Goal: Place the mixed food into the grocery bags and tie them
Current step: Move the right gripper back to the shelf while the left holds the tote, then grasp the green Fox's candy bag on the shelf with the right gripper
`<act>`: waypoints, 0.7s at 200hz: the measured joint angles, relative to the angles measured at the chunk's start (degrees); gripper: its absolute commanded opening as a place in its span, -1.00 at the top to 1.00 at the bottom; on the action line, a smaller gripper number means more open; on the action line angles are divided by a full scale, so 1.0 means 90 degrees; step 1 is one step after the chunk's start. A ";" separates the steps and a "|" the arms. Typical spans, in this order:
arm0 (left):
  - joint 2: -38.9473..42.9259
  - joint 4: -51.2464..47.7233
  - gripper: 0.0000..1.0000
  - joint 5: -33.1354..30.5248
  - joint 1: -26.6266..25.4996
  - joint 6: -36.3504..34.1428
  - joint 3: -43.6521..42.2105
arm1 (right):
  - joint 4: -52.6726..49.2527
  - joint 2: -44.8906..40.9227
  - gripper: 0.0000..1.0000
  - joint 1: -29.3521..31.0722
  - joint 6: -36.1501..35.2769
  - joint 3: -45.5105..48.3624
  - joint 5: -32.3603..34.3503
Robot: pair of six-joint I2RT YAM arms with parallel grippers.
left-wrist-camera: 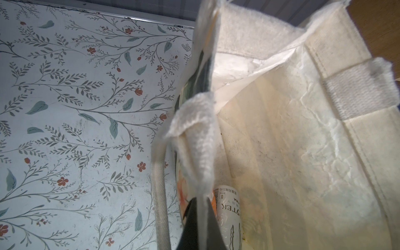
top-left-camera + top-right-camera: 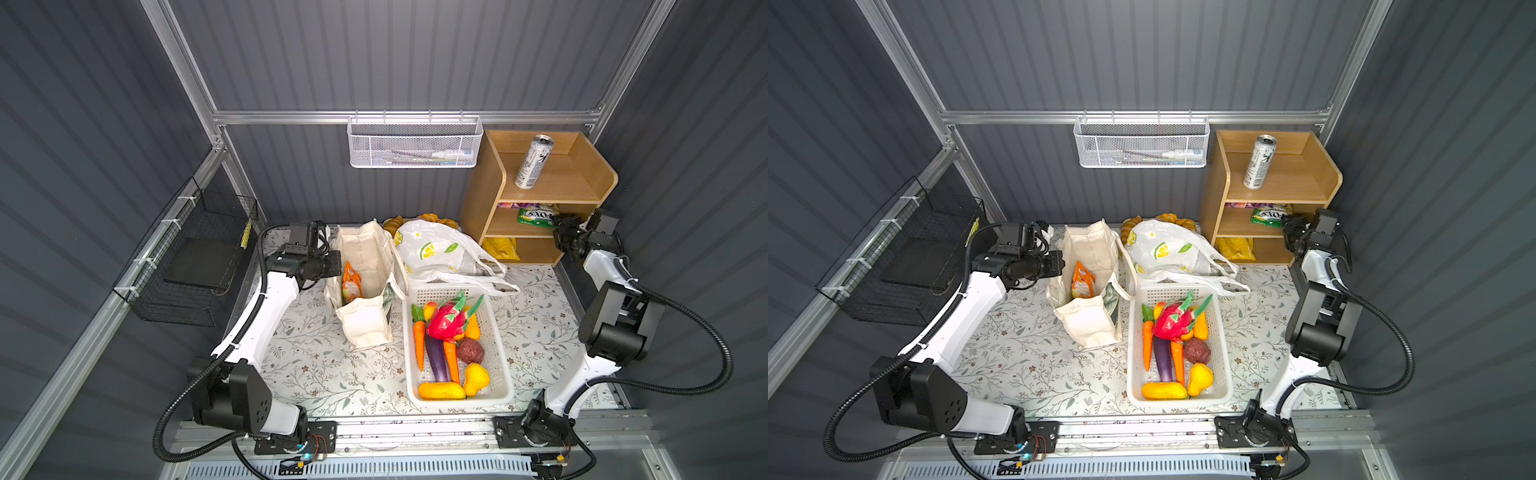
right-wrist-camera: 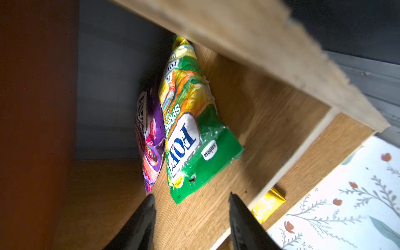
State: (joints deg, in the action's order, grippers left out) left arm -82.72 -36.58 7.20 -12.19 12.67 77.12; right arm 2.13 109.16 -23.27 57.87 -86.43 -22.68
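Right hand (image 3: 191,195) near green packet's (image 3: 190,134) edge

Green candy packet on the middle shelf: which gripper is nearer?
Right. The right gripper sits open at the shelf mouth, just short of the green candy packet; the left gripper is across the table, shut on the rim of the canvas tote.

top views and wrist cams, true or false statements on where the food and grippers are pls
The drink can stands upright on the wooden shelf's top level. True.
The right gripper has its jaws shut on the green candy packet. False: the jaws are open, short of the packet on the middle level.
The purple eggplant lies in the canvas tote. False: it lies in the white basket.
The left gripper is shut on the canvas tote's rim. True.
An orange packet sits inside the canvas tote. True.
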 measured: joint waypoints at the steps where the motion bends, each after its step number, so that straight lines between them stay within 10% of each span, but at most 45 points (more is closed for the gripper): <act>1: 0.0000 0.0000 1.00 0.0000 0.0000 0.0000 0.0000 | 0.0000 0.0002 -0.13 0.0000 -0.0002 -0.0005 0.0000; 140: 0.0049 -0.0019 1.00 0.0019 0.0000 0.0000 0.0000 | -0.0199 0.0471 -0.10 0.0000 -0.0049 -0.0498 0.0323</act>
State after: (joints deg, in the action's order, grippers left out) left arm -82.28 -36.75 7.38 -12.19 12.67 77.12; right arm 0.34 113.40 -23.27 57.43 -90.91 -19.77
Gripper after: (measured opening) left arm 0.054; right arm 0.550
